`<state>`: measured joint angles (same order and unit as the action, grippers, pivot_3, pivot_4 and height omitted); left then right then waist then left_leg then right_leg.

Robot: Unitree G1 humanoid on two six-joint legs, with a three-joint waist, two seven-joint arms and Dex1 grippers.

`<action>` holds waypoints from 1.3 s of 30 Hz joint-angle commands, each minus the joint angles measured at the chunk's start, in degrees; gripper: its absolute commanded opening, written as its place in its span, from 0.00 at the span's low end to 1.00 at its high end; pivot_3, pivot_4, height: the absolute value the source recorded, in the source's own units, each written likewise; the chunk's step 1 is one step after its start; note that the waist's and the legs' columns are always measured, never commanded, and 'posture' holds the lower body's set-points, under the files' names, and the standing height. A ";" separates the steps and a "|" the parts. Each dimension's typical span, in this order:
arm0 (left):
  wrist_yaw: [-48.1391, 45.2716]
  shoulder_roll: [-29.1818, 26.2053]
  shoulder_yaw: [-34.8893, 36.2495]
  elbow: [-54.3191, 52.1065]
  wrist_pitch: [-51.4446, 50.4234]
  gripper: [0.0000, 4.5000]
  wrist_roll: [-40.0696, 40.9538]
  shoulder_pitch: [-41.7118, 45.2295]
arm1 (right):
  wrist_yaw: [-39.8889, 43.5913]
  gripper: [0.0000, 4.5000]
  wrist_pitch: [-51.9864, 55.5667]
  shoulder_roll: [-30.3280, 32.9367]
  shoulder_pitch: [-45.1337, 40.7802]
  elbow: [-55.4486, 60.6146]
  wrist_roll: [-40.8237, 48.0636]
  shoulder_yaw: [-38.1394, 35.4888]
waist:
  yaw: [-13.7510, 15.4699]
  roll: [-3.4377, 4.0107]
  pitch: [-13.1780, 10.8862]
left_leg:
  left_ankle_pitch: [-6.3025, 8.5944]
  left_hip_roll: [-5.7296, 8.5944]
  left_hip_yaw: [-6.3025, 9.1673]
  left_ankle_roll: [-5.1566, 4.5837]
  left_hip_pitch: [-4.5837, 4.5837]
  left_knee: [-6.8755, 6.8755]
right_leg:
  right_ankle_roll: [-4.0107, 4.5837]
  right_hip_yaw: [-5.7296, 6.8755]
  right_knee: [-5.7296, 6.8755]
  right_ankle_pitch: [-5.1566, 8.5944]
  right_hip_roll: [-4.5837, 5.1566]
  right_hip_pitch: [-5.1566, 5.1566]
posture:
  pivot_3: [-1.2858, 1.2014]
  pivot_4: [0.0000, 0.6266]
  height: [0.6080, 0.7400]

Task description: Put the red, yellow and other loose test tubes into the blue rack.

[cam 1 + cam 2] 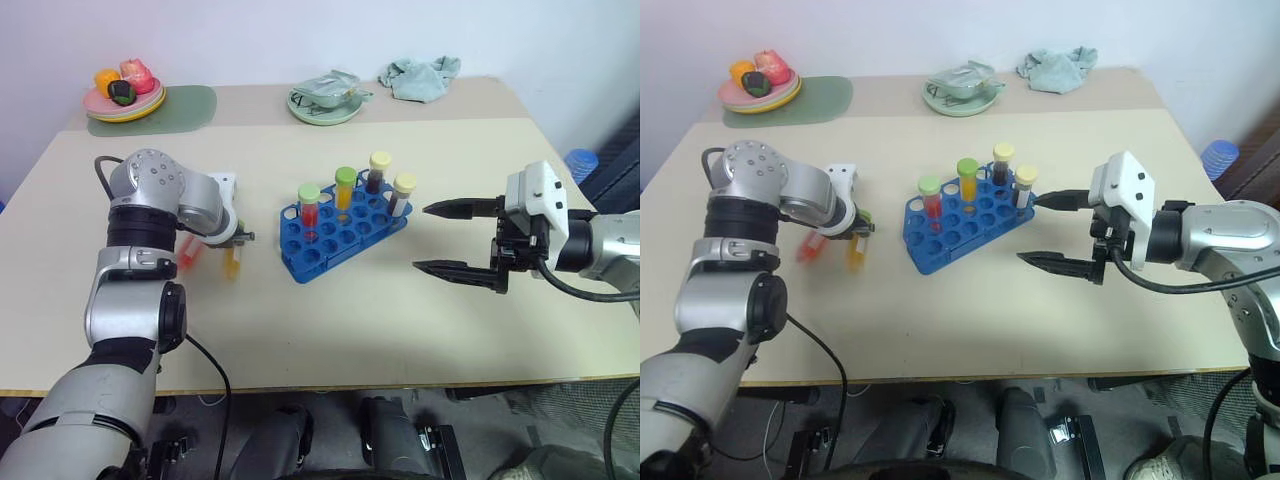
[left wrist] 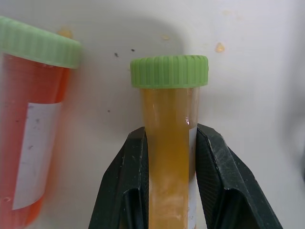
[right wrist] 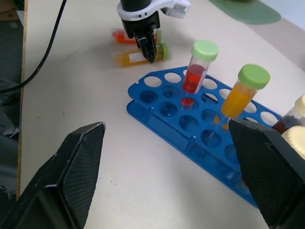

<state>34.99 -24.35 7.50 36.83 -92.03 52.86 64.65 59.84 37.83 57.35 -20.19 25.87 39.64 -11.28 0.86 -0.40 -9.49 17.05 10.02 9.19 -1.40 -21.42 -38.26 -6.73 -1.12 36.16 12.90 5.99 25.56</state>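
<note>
Right fingers (image 1: 432,238) apart | left fingers (image 2: 124,186) clamp yellow tube (image 2: 169,143) | white label blank

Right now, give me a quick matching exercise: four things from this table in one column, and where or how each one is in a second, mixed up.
Things:
1. yellow tube
2. red tube
3. right claw
4. cloth

States:
A. open, beside the rack
B. lying loose on the table
C. crumpled at the far edge
D. clamped in the left claw

Pairs: 1-D, 2-B, 3-A, 4-C
</note>
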 commanded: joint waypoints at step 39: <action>-76.68 18.32 -15.64 -21.36 86.60 0.16 -33.67 -23.14 | -28.75 0.94 9.63 -9.36 23.00 24.82 10.25 -19.22 | 1.61 0.02 0.07 | 0.16 -0.29 -0.56 -0.30 0.01 -0.04 | -0.19 -0.23 -0.72 -0.36 -0.14 -0.22 | 0.52 0.24 1.00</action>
<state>-42.12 -6.61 -8.05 14.39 -7.60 20.61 39.55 33.15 47.57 48.37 2.59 48.27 48.74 -28.57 2.47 -0.38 -9.41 17.21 9.74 8.63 -1.70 -21.41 -38.31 -6.92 -1.35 35.44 12.54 5.84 25.35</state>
